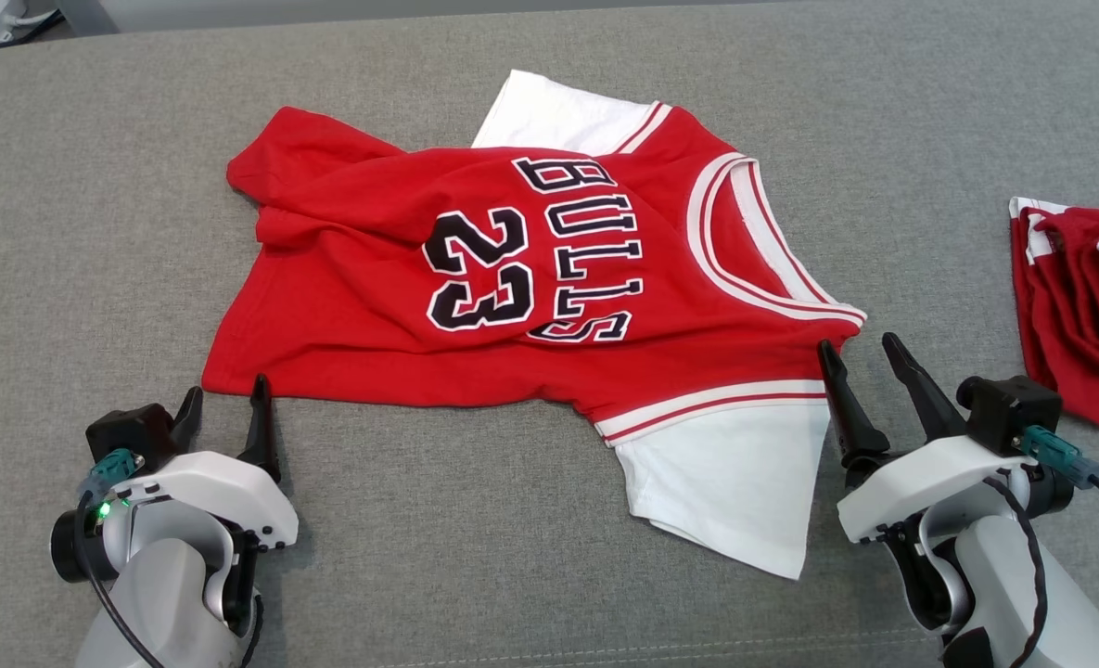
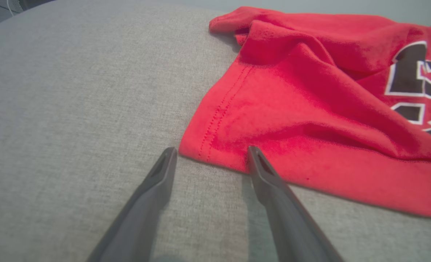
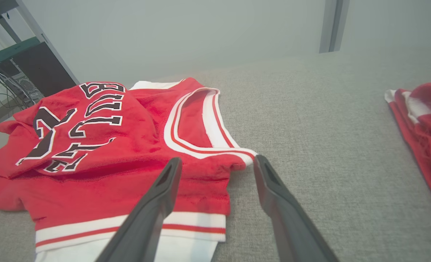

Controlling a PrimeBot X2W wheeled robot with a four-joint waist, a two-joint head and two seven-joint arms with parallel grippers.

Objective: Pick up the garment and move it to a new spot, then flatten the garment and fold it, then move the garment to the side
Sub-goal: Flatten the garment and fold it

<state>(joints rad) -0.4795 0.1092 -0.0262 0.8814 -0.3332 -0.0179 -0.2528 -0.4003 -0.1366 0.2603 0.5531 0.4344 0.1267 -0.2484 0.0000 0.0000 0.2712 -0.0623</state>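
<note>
jersey (image 1: 512, 306) lies rumpled mid grey cushion (image 1: 95, 232), far side bunched, white sleeve (image 1: 725, 482) splayed toward me. both my grippers empty, jaws spread wide: left gripper (image 1: 227, 388) at near hem corner (image 2: 197, 149), right gripper (image 1: 858, 341) at shoulder tip (image 3: 242, 154). prob. flatten step, nothing gripped yet. next: pinch both corners, cloth only, then pull apart. open room left + front; other red garment (image 1: 1082, 315) near on right, limits travel that way.

Grey woven fabric surface (image 1: 530, 557) throughout, plain pale wall (image 3: 186, 32) behind, vertical grey post (image 3: 332, 25) against wall, dark metal-framed rack (image 3: 22, 62) with loose cables (image 3: 4, 87) beyond surface edge, even diffuse light.
</note>
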